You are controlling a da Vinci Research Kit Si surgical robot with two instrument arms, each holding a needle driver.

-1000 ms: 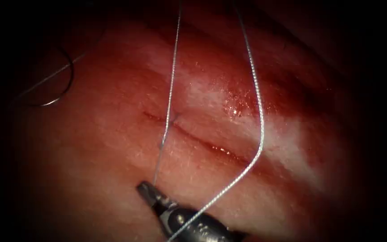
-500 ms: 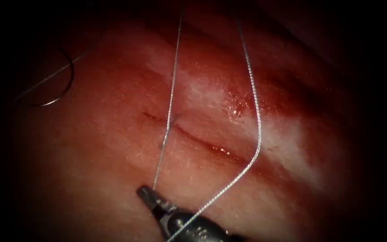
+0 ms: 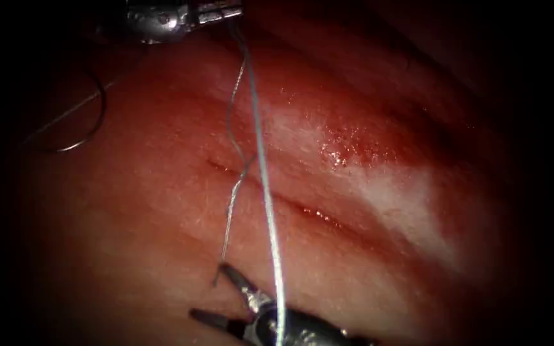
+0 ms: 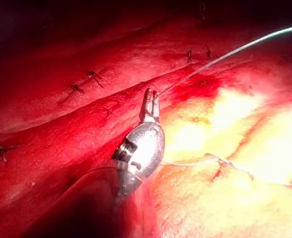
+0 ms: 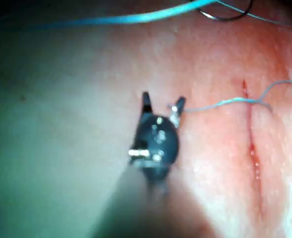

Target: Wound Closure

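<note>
Left pincer (image 3: 229, 11) clamped on thread (image 3: 265, 186); right pincer (image 3: 216, 295) apart, empty; needle (image 3: 88, 122) loose on tissue (image 3: 161, 218).

needle (image 3: 88, 122) on tissue (image 3: 161, 211), left of cut (image 3: 277, 198)

We see the left claw (image 4: 149, 99) with its jaws closed on the thread (image 4: 225, 55), which runs taut from the tips away across the tissue (image 4: 61, 134). Beside the claw's body, on the pale side, a second slack strand (image 4: 220, 161) lies on the tissue, passing over the cut (image 4: 217, 171) there. On the claw's other side, the red tissue carries several short dark stitches (image 4: 86, 82), set well apart from the tips. The tissue is dark red just past the tips.
</note>
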